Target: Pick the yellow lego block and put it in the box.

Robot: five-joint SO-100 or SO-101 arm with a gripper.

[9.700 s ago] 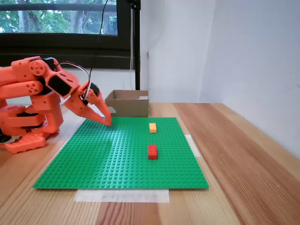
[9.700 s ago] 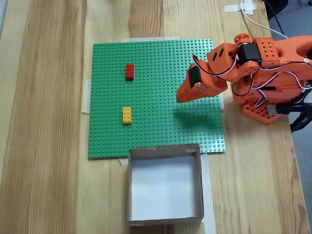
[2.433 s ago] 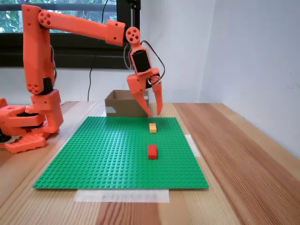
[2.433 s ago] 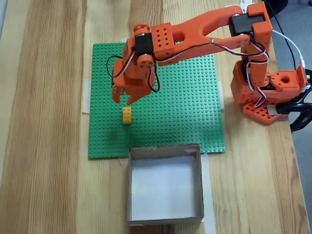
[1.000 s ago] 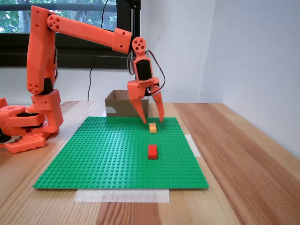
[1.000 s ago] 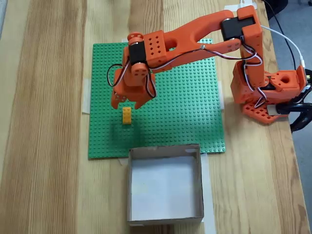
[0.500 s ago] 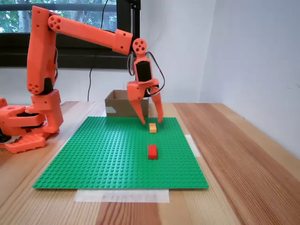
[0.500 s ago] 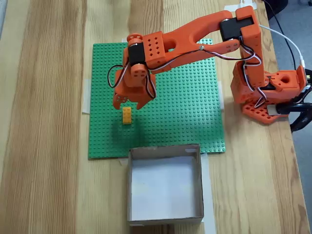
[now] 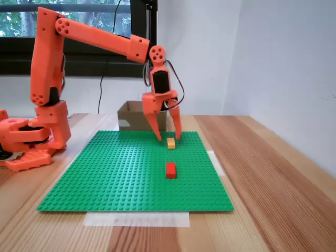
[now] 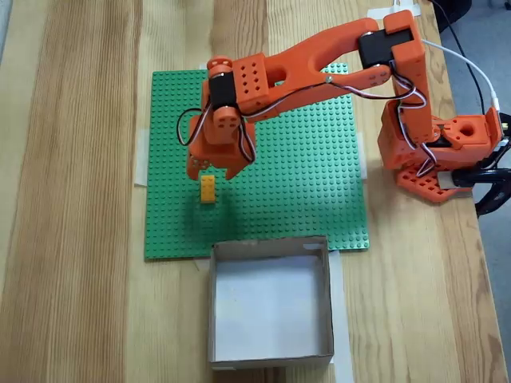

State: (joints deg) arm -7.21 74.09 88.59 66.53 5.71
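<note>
The yellow lego block [image 9: 171, 143] [image 10: 207, 190] lies flat on the green baseplate [image 9: 121, 173] [image 10: 303, 199]. My orange gripper [image 9: 168, 138] [image 10: 210, 173] points down with its fingers spread open, hanging just over the block's end that faces away from the box, and nothing is held between them. The brown cardboard box [image 9: 135, 116] [image 10: 270, 246] stands open and empty at the baseplate's edge, at the back in one fixed view and at the bottom in the one from above.
A red brick [image 9: 170, 169] sits on the baseplate nearer the camera than the yellow one. The arm's base [image 9: 31, 136] [image 10: 435, 152] stands beside the plate with cables behind it. A white wall [image 9: 283, 79] rises to the right of the wooden table.
The open gripper has crept a little closer to the yellow block over the last second. The block, the red brick and the box have not moved.
</note>
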